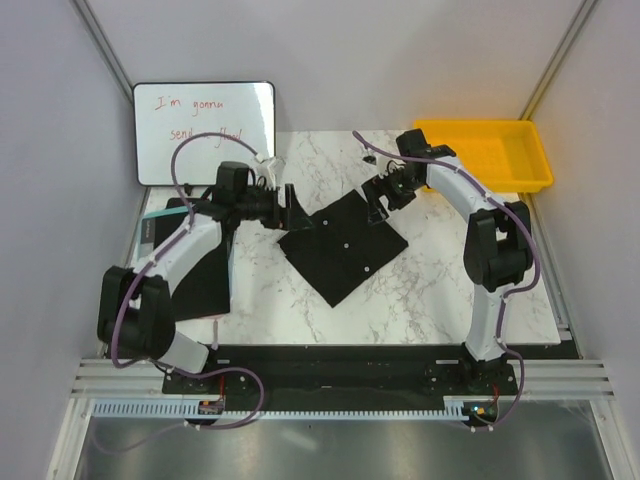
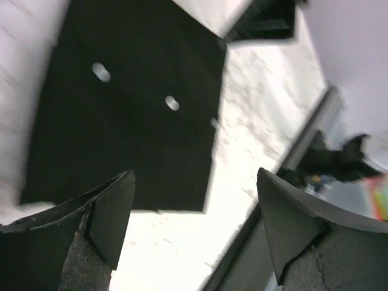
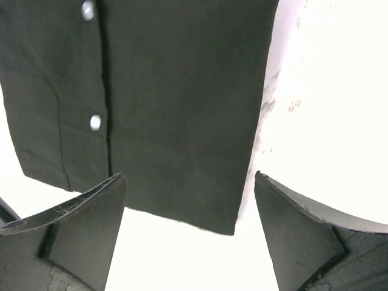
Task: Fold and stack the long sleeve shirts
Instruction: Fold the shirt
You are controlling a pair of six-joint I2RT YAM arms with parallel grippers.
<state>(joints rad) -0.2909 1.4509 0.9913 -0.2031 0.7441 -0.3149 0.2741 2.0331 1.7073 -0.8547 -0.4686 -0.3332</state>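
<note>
One black long sleeve shirt lies folded into a flat rectangle at the middle of the marble table, with small pale buttons showing on top. My left gripper hovers open at the shirt's far left corner, and in the left wrist view the shirt lies beyond its empty fingers. My right gripper stands open over the far right corner. In the right wrist view the shirt's corner sits just ahead of the gap between the fingers, which hold nothing.
A stack of folded shirts, black on top with paler edges below, lies at the table's left side, partly under the left arm. A whiteboard with red writing leans at the back left. A yellow tray stands at the back right.
</note>
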